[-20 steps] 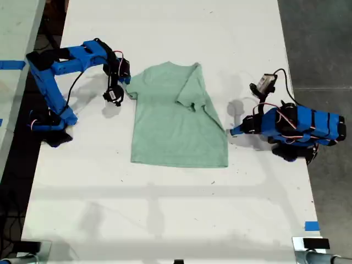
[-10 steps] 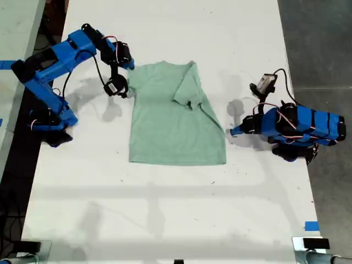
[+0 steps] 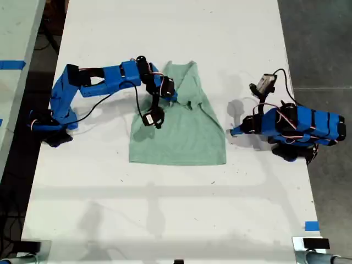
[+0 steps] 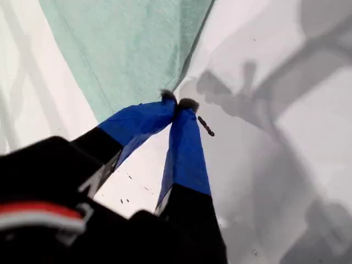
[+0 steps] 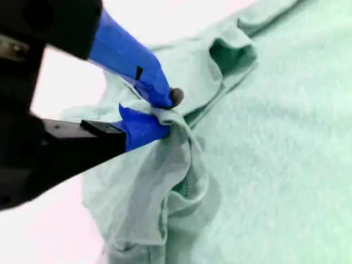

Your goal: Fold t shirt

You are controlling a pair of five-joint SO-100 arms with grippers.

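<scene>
Carrying the shirt (image 3: 181, 129) sleeve across, keep your second hand (image 5: 165, 113) clamped on the cloth, lay it flat; first hand (image 4: 177, 103) waits closed, empty, beside the shirt.

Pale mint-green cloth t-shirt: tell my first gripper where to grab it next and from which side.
Take the pale mint-green cloth t-shirt at its lower corner on the exterior view's right, near my first gripper. That edge lies flat and single-layered, so come in low from that side. My second gripper already pinches the bunched sleeve.
</scene>
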